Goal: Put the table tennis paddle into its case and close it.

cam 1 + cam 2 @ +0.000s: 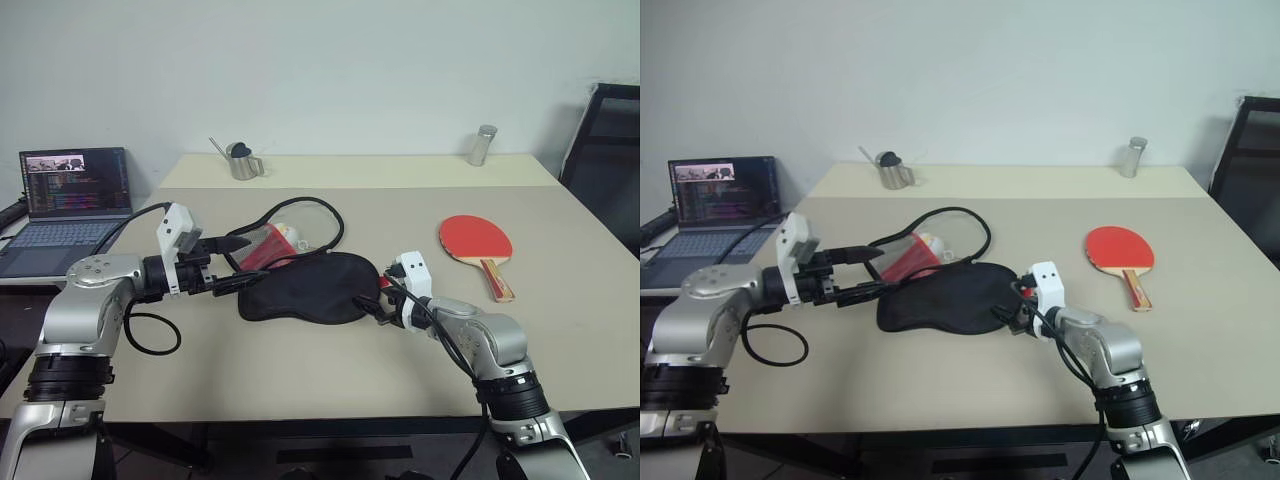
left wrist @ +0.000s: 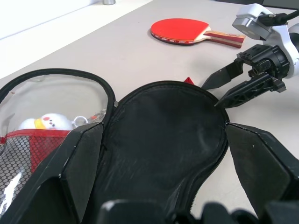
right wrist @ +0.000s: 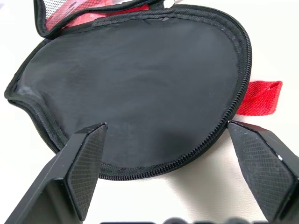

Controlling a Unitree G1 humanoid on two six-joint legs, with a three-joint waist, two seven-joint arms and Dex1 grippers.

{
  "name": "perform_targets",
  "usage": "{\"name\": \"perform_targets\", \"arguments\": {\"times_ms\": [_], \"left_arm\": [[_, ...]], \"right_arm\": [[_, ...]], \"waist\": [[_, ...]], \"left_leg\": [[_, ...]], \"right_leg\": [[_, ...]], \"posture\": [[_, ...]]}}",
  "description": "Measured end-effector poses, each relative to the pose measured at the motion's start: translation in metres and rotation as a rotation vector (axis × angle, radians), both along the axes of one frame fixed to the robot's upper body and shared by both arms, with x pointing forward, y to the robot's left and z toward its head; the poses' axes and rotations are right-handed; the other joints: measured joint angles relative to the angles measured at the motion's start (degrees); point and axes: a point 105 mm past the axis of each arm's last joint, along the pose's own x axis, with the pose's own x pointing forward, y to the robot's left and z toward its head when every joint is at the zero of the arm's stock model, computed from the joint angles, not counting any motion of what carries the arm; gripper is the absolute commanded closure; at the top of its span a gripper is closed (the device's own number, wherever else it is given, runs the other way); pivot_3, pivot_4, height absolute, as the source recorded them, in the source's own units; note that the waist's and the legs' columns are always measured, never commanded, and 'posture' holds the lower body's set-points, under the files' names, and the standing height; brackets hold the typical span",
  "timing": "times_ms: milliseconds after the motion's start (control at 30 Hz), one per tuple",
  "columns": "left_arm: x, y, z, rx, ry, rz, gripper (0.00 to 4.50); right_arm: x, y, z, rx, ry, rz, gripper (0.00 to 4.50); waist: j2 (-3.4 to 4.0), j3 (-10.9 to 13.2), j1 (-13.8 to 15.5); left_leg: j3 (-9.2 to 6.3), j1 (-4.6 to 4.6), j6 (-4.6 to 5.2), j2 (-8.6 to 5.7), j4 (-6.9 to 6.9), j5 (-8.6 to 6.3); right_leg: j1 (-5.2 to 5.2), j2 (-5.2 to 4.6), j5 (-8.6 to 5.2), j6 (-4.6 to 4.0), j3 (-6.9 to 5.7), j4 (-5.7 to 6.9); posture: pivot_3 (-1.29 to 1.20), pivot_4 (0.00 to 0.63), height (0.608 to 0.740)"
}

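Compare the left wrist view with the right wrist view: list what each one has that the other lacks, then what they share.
Left wrist view alone: the table tennis paddle lying on the table, the right gripper open at the case's far edge, a clear flap with a white and yellow toy figure behind it.
Right wrist view alone: nothing.
Both: the case, black side up, framed by that arm's open fingers, the red mesh, and a red fabric tab poking out by the zipper.

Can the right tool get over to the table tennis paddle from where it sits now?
Probably yes. The right tool is open at the case's edge, and bare table lies between it and the table tennis paddle.
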Motion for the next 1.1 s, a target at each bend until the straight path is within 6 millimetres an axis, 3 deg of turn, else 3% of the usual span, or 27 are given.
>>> {"name": "perform_targets", "arguments": {"times_ms": [100, 500, 767, 1100], "left_arm": [[0.0, 0.0, 0.001, 0.0, -0.003, 0.003, 0.0], [0.0, 0.0, 0.001, 0.001, -0.007, 0.003, 0.0], [0.0, 0.0, 0.003, 0.006, -0.024, -0.001, 0.0], [0.001, 0.0, 0.004, 0.01, -0.037, -0.002, 0.0]], "right_arm": [[-0.002, 0.005, -0.002, 0.003, 0.007, 0.019, 1.24], [-0.004, -0.011, -0.011, -0.078, 0.039, -0.008, 1.24], [-0.008, -0.002, -0.009, 0.055, 0.137, -0.039, 1.24], [-0.007, 0.007, -0.008, 0.091, 0.185, -0.012, 1.24]], "waist": [[0.0, 0.0, -0.1], [-0.01, 0.0, -0.1], [-0.01, 0.0, -0.1], [-0.01, 0.0, -0.2]], "left_leg": [[0.01, 0.0, 0.0, 0.01, 0.0, 0.0], [0.04, 0.0, 0.0, 0.01, 0.0, 0.0], [0.04, 0.0, 0.0, 0.05, -0.01, 0.0], [0.06, 0.01, 0.0, 0.05, -0.01, 0.0]], "right_leg": [[-0.02, 0.0, 0.0, 0.0, 0.01, 0.01], [-0.03, 0.0, 0.0, 0.0, 0.05, 0.01], [-0.04, 0.02, 0.0, 0.0, 0.05, 0.03], [-0.07, 0.04, 0.0, 0.0, 0.09, 0.05]], "posture": [[0.0, 0.15, 0.74], [0.0, 0.15, 0.74], [0.0, 0.15, 0.74], [0.0, 0.15, 0.74]]}}
